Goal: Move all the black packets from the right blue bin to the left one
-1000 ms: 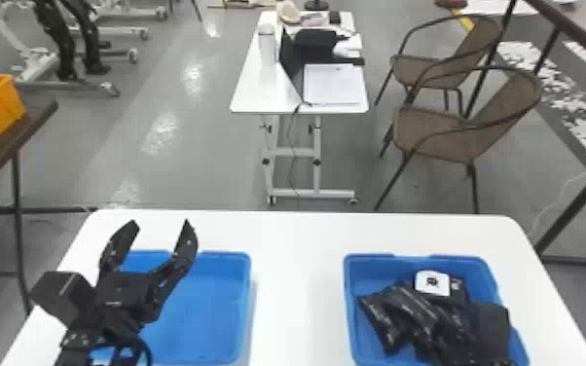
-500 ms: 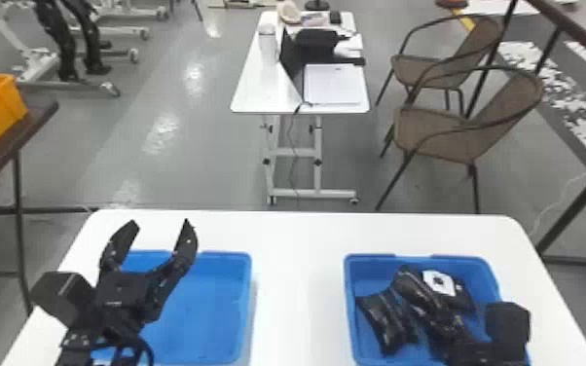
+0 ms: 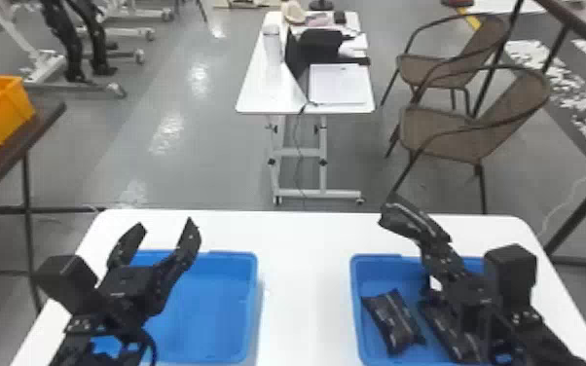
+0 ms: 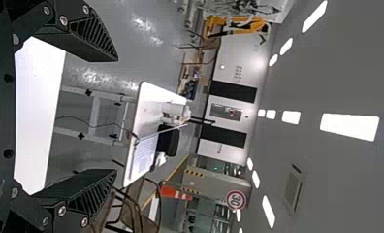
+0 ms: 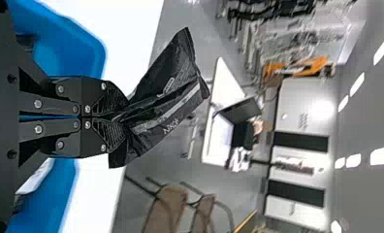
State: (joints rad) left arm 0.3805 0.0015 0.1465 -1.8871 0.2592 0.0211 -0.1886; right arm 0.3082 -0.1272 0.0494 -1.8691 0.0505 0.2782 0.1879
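Observation:
My right gripper [image 3: 440,248] is above the right blue bin [image 3: 355,301], gripping a black packet [image 3: 411,219] that sticks out beyond the bin's far edge. In the right wrist view the gripper [image 5: 124,117] is closed on one end of the crumpled packet [image 5: 166,97]. Inside the right bin lie more black packets, one at the left [image 3: 394,321] and another [image 3: 448,328] partly under the arm. My left gripper [image 3: 160,238] is parked, open, over the left blue bin [image 3: 209,311]; the left wrist view shows its gripper [image 4: 115,116] with nothing between the fingers.
Both bins stand on a white table [image 3: 306,292], with a strip of tabletop between them. Beyond it are a small white desk [image 3: 258,87], brown chairs [image 3: 452,131] and, at the left, an orange bin [image 3: 0,112] on a dark table.
The right gripper has risen out of the right bin with a black packet, which has swung up toward the far side. The left arm has stayed still.

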